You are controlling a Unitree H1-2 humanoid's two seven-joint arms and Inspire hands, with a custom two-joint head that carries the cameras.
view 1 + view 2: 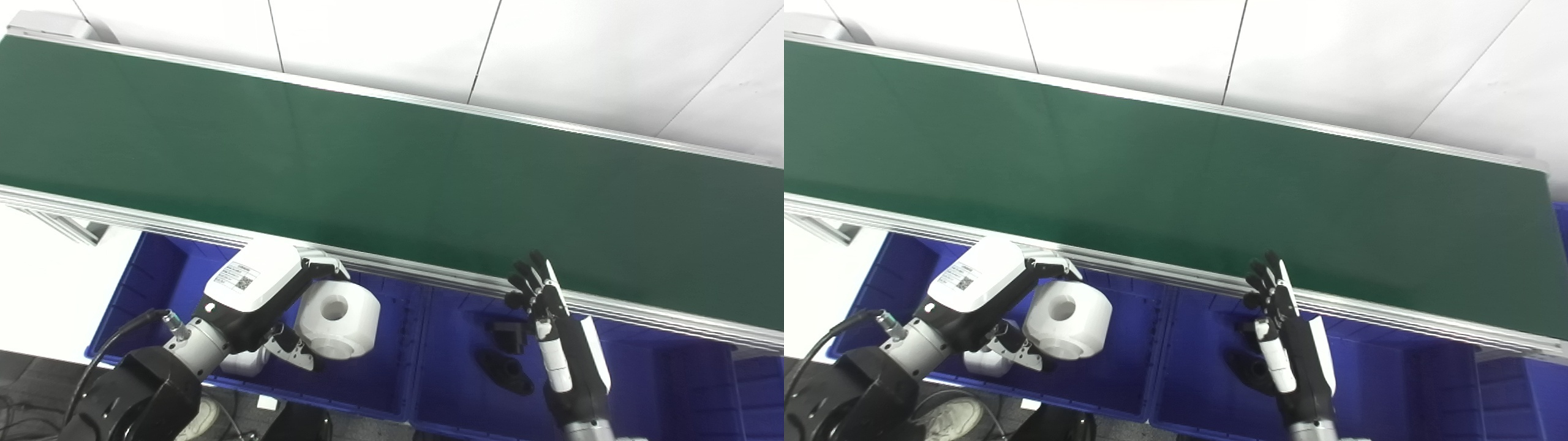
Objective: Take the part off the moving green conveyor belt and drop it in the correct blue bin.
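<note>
The green conveyor belt (392, 171) runs across the view with no part on it. My left hand (269, 294) is shut on a white cylindrical part with a centre hole (340, 318), fingers over its top and thumb under it. It holds the part above the left blue bin (153, 269). My right hand (545, 306) is open and empty, fingers pointing up. It is at the belt's near rail, above the middle blue bin (453, 343).
A second white part (245, 362) lies in the left bin under my left wrist. Two black parts (505, 370) lie in the middle bin. A third blue bin (661, 380) is at the right. The belt's aluminium rail (429, 275) overhangs the bins.
</note>
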